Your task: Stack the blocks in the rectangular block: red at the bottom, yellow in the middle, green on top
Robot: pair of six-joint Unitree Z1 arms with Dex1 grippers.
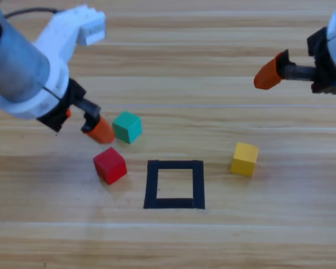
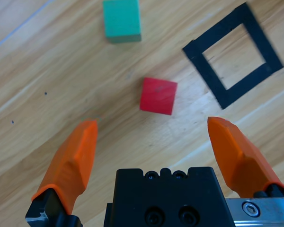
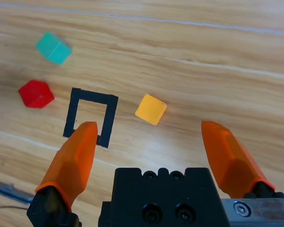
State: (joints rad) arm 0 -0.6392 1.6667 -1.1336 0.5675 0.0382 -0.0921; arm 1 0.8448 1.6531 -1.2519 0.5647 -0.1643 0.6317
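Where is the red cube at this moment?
In the high view the red cube lies on the table left of the black tape square, outside it, just below the green cube and the left gripper.

No text, label, brand, number or sign can be read anywhere in these views. The cubes' faces are plain, the black tape outline carries no marking, and the tabletop shows only wood grain.

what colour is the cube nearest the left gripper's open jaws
Red: the red cube lies just ahead of the left gripper, clearest in the left wrist view.
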